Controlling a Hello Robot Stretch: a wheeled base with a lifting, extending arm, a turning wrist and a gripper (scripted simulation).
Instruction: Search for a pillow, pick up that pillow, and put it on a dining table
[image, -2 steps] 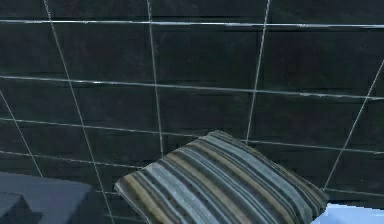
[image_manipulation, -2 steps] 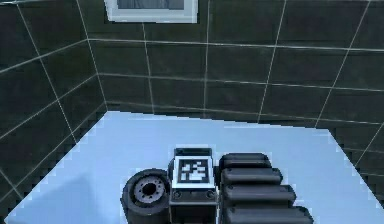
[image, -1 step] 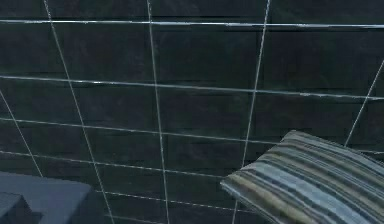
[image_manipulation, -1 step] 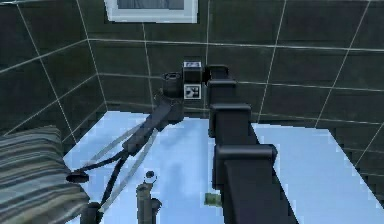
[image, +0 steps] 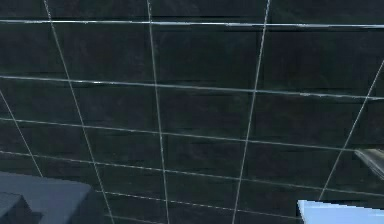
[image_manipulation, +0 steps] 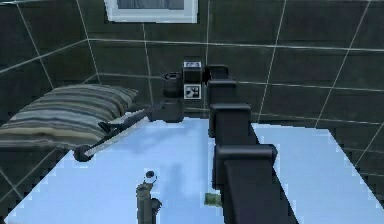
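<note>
Near striped pillow (image_manipulation: 62, 112) & lt-blue surface (image_manipulation: 310, 155): gripper (image_manipulation: 90, 150) (load unclear).

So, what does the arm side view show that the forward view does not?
Arm side view: a striped pillow at the left, a light blue surface, the arm with its gripper near the pillow, a white-framed window at the top. Forward view: a dark blue-grey block at the lower left. Shared: the dark tiled wall, and probably the light blue surface, whose corner sits at the forward view's lower right.
</note>
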